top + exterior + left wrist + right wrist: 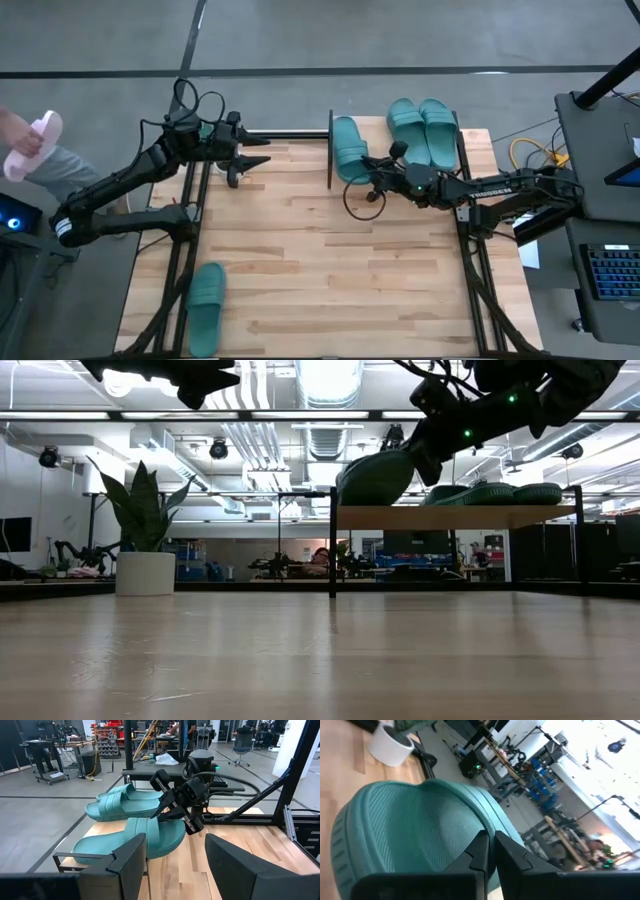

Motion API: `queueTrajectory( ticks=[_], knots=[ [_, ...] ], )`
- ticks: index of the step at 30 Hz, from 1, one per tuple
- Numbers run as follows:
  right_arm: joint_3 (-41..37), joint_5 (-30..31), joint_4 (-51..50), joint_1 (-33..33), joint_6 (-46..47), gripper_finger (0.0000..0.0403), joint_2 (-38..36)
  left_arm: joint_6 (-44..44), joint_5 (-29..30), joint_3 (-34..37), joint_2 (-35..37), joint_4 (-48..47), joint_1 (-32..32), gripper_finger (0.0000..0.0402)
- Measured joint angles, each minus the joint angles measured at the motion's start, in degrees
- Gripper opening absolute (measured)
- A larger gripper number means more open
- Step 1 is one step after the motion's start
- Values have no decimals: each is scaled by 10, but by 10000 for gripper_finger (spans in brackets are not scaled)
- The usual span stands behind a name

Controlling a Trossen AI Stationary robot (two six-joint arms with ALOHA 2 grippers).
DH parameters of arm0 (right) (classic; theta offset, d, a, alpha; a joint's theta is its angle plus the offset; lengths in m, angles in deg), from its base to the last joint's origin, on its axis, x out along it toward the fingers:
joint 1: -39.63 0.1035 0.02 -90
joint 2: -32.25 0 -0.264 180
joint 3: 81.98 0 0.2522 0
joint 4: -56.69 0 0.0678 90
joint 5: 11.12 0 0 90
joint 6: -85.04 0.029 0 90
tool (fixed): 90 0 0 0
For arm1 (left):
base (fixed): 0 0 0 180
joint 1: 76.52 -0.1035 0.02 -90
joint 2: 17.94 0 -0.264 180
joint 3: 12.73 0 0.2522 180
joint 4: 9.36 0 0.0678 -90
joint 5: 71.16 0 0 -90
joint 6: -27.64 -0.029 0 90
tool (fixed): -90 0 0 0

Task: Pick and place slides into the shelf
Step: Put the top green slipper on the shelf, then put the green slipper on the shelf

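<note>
Two teal slides [425, 128] lie side by side, soles down, on the right part of the shelf's [460, 516] top board. A third slide [349, 148] is over the shelf's left end, and my right gripper [372, 175] is shut on it. A fourth slide [206, 305] lies on the table at the near left edge. My left gripper [262, 160] hangs open above the table, left of the shelf and pointing at it, with nothing between its fingers [130, 862]. My right gripper pinches the slide's strap at its edge [470, 840] between its two fingers. The fingers come about level from the table's right. The slide [375, 478] sits tilted over the shelf board's left end. Whether its low end touches the board, I cannot tell.
A potted plant [145, 550] stands at the table's far left. A person's hand holds a pink slide [30, 145] beyond the table's left edge. Bare wood lies in the table's middle and near right [380, 290].
</note>
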Motion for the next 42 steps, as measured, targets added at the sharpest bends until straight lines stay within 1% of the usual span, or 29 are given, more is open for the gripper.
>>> queueTrajectory(
  ticks=[6,13,16,21,25,33,37,39,42],
  knots=[
    [5,-7,-1,0,41,49,0,0,0,0,0,0,0,190],
    [8,-7,-35,0,100,116,0,0,0,0,0,0,0,190],
    [8,-7,-37,0,110,144,0,0,0,0,0,0,0,190],
    [8,-6,-37,0,131,174,0,0,0,0,0,0,0,190],
    [8,-5,-38,0,166,187,0,0,0,0,0,0,0,190],
    [8,-9,-39,0,196,198,-6,0,0,0,0,0,0,190],
    [8,-37,-40,0,218,198,-18,0,0,0,0,-1,0,190],
    [9,-44,-40,0,239,199,-26,0,0,0,0,-2,0,190],
    [9,-46,-43,0,245,199,-33,0,0,1,0,-4,0,190]
  ],
)
